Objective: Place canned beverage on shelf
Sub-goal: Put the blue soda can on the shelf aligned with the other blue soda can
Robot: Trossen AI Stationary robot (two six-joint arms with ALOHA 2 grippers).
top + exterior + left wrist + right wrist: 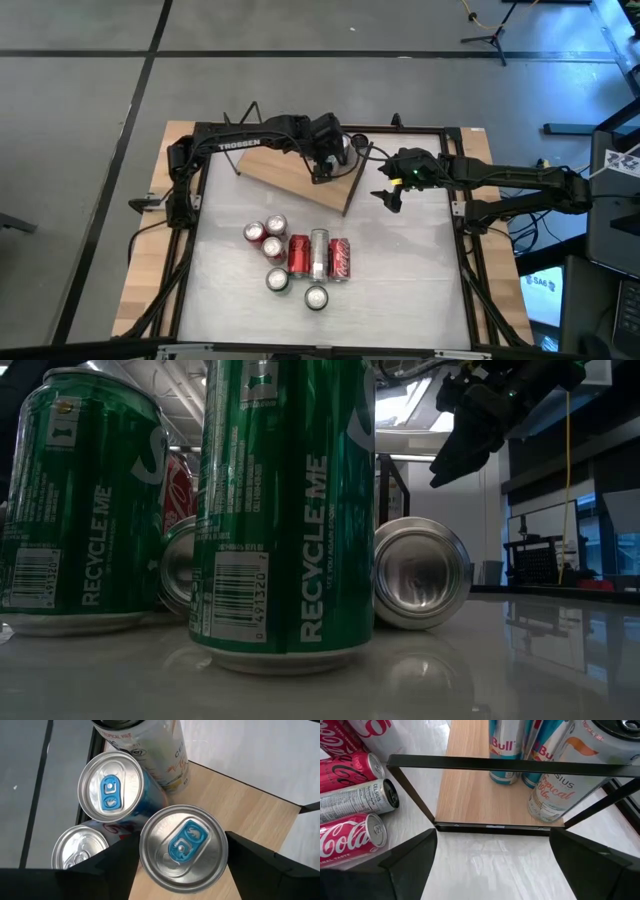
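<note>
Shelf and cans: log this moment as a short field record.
shelf: wooden board, several cans standing on it
left tool: over the shelf, fingers either side of a blue-tabbed can, grip unclear
right tool: open, empty, beside the shelf
cans left on table: three lying side by side, five upright around them

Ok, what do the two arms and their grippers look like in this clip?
Both arms are dark, almost black, with jointed tubular links. The left arm carries white TROSSEN lettering on its link. The right arm has black cables along it and a small green light near the wrist. Each gripper has two flat, dark, wedge-shaped fingers: left gripper, right gripper.
</note>
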